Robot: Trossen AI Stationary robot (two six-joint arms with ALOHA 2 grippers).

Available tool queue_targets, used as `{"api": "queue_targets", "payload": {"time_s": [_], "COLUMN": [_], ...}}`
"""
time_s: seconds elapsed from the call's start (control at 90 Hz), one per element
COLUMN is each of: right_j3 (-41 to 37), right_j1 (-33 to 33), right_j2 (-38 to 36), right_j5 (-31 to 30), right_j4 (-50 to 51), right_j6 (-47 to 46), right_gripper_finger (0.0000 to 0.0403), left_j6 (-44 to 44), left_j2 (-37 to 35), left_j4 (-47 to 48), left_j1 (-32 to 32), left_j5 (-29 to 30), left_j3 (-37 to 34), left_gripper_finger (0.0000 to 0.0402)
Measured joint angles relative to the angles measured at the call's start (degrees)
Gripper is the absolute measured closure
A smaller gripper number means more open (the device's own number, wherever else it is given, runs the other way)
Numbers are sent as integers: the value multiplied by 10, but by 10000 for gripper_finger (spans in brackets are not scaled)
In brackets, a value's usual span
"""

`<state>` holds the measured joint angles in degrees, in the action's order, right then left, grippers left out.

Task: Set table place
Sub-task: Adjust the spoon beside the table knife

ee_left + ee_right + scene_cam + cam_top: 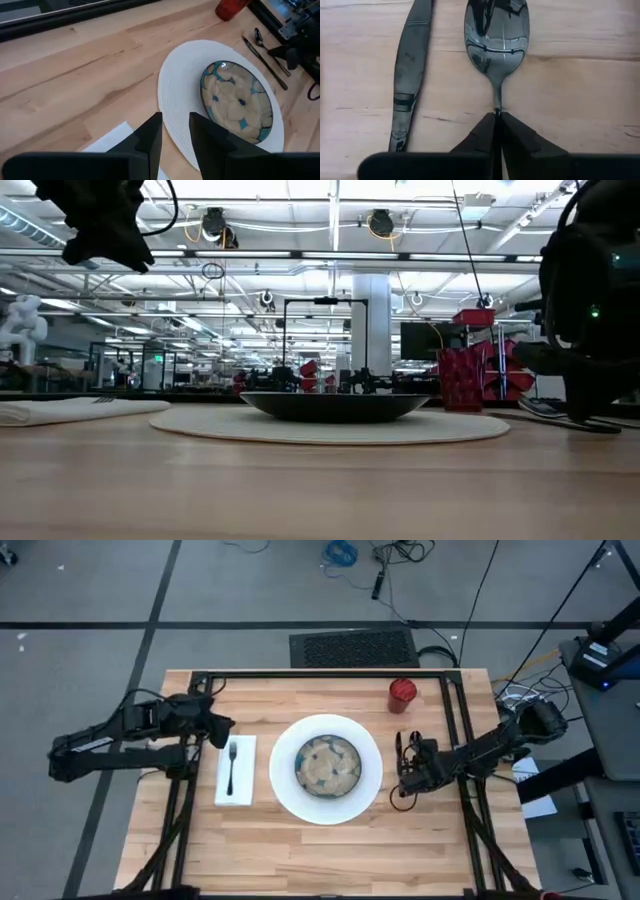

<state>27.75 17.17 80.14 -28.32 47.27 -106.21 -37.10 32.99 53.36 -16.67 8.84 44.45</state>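
My right gripper [497, 116] is pinched on the spoon [496, 37] handle, just beside the knife [410, 75], right of the placemat [285, 795]. Bowl [327, 763], napkin [236, 795], fork [231, 765] and red cup [402, 693] look placed; only releasing seems left. My left gripper [175, 131] hovers slightly apart

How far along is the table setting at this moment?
Nearly finished. The bowl sits on the placemat, the fork lies on the napkin, the cup is out, and the knife lies flat. The right gripper is shut on the spoon beside the knife; only releasing remains. The left gripper hovers open.
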Motion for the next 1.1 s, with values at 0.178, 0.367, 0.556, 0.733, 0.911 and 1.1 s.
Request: {"api": "queue_targets", "payload": {"time_s": [0.178, 0.367, 0.556, 0.733, 0.911, 1.1], "right_j3": [0, 0, -1, -1, -1, 7], "right_j1": [0, 0, 0, 0, 0, 1], "right_j2": [0, 0, 0, 0, 0, 1], "right_j5": [-3, -3, -3, -2, -3, -3], "right_j4": [-1, 7, 7, 7, 1, 3], "right_j6": [4, -19, -20, -17, -9, 12], "right_gripper_finger": [390, 387, 379, 377, 377, 373], "left_j6": [0, 0, 0, 0, 0, 0], "left_j2": [0, 0, 0, 0, 0, 0], "left_j4": [0, 0, 0, 0, 1, 1], "left_j1": [0, 0, 0, 0, 0, 0], "left_j5": [0, 0, 0, 0, 0, 0], "left_j3": [0, 0, 0, 0, 0, 0], "left_gripper_finger": [318, 318, 318, 318, 318, 318]}}
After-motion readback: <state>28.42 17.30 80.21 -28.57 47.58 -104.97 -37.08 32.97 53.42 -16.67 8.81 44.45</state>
